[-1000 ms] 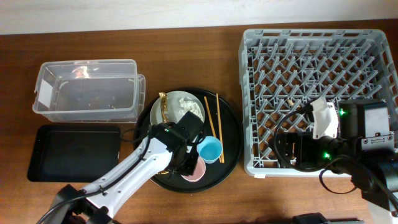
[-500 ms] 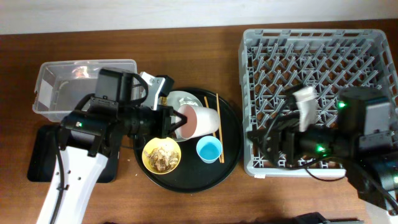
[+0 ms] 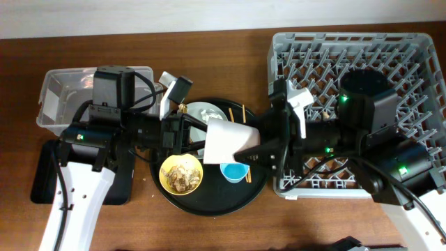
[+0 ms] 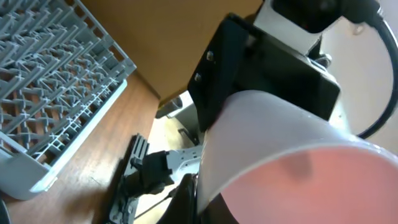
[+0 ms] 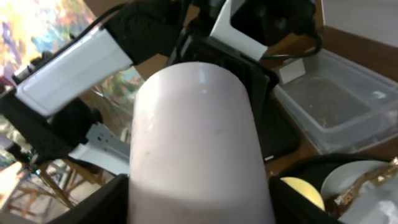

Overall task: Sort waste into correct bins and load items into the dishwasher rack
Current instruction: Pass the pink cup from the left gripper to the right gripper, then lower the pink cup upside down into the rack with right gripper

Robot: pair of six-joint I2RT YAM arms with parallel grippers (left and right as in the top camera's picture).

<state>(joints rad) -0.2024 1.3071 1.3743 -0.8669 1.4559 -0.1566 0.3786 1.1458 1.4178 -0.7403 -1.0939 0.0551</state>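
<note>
The pink cup (image 3: 226, 139) hangs on its side above the round black tray (image 3: 209, 206), held from both ends. My left gripper (image 3: 197, 134) is shut on its rim; the left wrist view looks into the cup (image 4: 298, 180). My right gripper (image 3: 256, 150) has a finger pressed against each side of the cup body (image 5: 193, 137). Below are the yellow bowl (image 3: 181, 174) with brownish scraps, the blue cup (image 3: 234, 171), the grey plate (image 3: 201, 110) and the chopsticks (image 3: 244, 111). The grey dishwasher rack (image 3: 273, 70) stands at the right.
The clear tub (image 3: 56, 97) stands at the back left, with the shallow black tray (image 3: 45, 178) in front of it. Both arms meet above the round tray. In the right wrist view the tub (image 5: 348, 93) lies beyond the cup.
The right arm has swung left from over the rack to the cup. The left gripper has lifted the cup and turned it toward the right gripper.
</note>
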